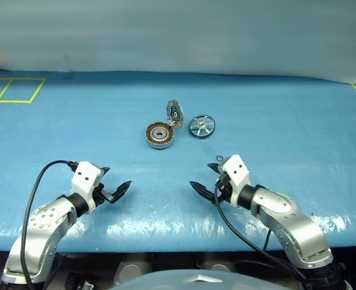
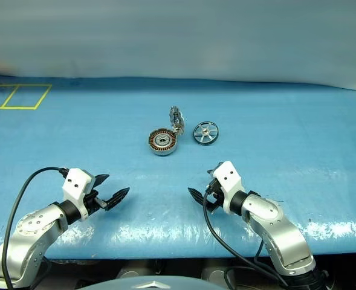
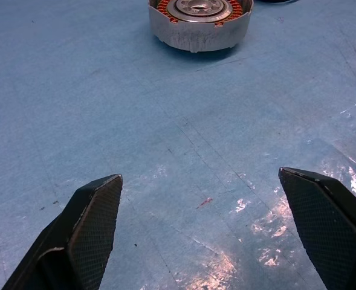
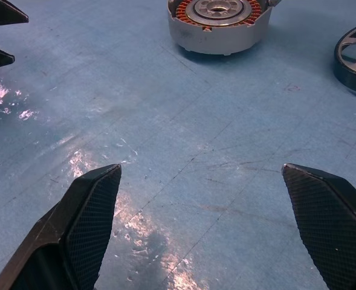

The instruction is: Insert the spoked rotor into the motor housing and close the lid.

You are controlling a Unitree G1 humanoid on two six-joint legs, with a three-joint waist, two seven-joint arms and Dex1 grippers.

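Nearest the camera, the left gripper [image 1: 112,184] and the right gripper [image 1: 203,179] hover low over the near part of the blue table cover [image 1: 286,127], their tips pointing inward toward each other with a bare stretch of cover between them. Both have their black fingers spread wide and hold nothing; the wrist views show each pair of textured fingertips [image 3: 96,217] standing far apart over the glossy sheet.

Farther out, near the middle of the cover, sits the motor housing [image 1: 159,135], a short grey cup with its copper-brown winding ring and silver centre bearing open to view. The lid [image 1: 174,113] stands upright, hinged at the housing's far right rim, its dark patterned inner face turned toward the cup. Just beside the housing, on its right and apart from it, the spoked rotor [image 1: 202,126] lies flat on the cover, its spokes and hub facing up.

A small ring [image 1: 219,158] lies on the cover close to the right gripper's wrist. Yellow tape lines [image 1: 14,90] mark squares at the far left. No writing or brand can be read anywhere. Nothing stands between the grippers and the housing.
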